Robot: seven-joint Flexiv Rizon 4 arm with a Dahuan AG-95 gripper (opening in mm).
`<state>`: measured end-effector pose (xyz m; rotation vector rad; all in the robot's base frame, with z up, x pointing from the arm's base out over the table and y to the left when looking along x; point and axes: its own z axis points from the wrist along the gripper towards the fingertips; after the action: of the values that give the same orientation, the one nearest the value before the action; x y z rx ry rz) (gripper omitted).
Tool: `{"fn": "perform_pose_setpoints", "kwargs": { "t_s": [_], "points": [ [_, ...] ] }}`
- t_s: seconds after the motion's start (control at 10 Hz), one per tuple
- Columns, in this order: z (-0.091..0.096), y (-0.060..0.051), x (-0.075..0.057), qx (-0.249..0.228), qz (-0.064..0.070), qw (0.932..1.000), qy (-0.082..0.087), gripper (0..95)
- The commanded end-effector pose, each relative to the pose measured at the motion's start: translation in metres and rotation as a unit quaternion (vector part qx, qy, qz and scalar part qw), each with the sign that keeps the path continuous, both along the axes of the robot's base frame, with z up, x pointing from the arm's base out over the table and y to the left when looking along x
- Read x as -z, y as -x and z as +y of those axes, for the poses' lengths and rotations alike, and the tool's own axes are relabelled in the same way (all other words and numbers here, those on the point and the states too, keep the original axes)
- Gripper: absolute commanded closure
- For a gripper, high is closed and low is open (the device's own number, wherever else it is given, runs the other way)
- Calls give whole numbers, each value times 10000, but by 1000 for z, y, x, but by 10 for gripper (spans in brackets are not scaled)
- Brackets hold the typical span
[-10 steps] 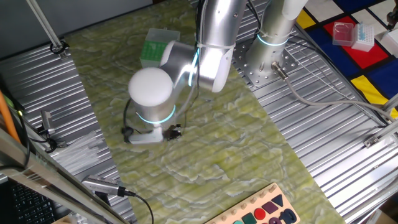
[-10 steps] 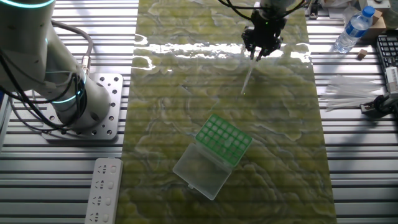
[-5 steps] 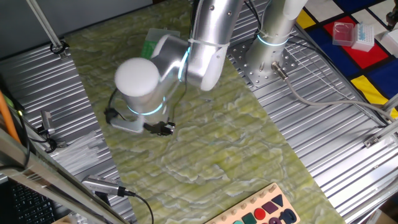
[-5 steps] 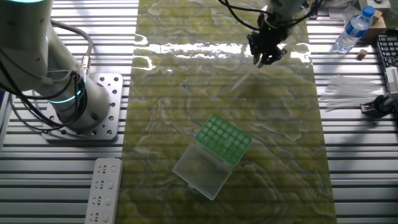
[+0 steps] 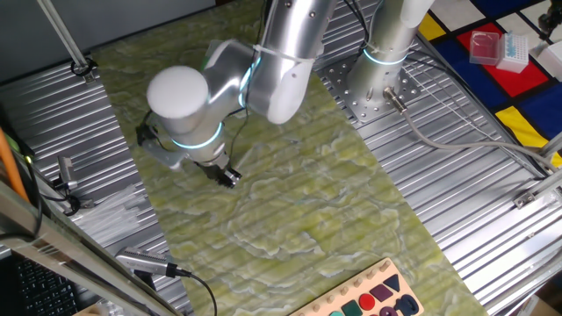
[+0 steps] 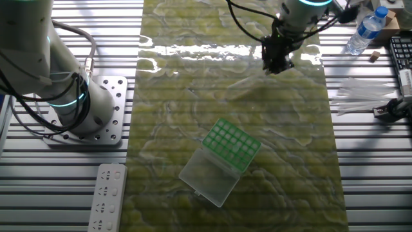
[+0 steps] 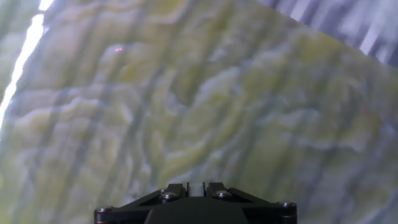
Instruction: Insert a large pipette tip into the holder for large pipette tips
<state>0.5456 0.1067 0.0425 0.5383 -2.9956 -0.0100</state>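
Note:
The holder for large pipette tips (image 6: pixel 232 144) is a small box with a green gridded top. It stands on the green mat with its clear lid (image 6: pixel 206 178) lying open beside it. In one fixed view the arm hides it. My gripper (image 6: pixel 277 57) hangs above the far end of the mat, well away from the holder, and also shows in one fixed view (image 5: pixel 228 177). It is shut on the large pipette tip (image 6: pixel 247 81), a faint clear sliver slanting out from the jaws toward the holder. In the hand view its pale end (image 7: pixel 196 188) sits between the fingers.
A red box (image 5: pixel 486 44) and a blue-and-white box (image 5: pixel 516 53) stand far right. Loose clear tips (image 6: pixel 359 96) and a water bottle (image 6: pixel 364 29) lie on the ribbed table beside the mat. A power strip (image 6: pixel 106 196) and the arm base (image 6: pixel 77 96) are on the other side.
The gripper has shifted a little lengthwise along the mat and rotated. The held tip has swung from hanging nearly straight down to a low slant.

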Motion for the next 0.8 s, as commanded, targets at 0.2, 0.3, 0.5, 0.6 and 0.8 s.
{"fn": "perform_pose_setpoints", "kwargs": {
  "t_s": [0.2, 0.3, 0.5, 0.6, 0.8],
  "points": [
    [-15, 1, -4, 660, -50, 9978, 11, 950],
    [-15, 1, -4, 763, -68, 9971, 18, 950],
    [-15, 1, -4, 1318, -41, 9913, 3, 950],
    [-15, 1, -4, 1508, -23, 9886, 15, 950],
    [-15, 1, -4, 1700, -7, 9855, -8, 950]
  ]
}}
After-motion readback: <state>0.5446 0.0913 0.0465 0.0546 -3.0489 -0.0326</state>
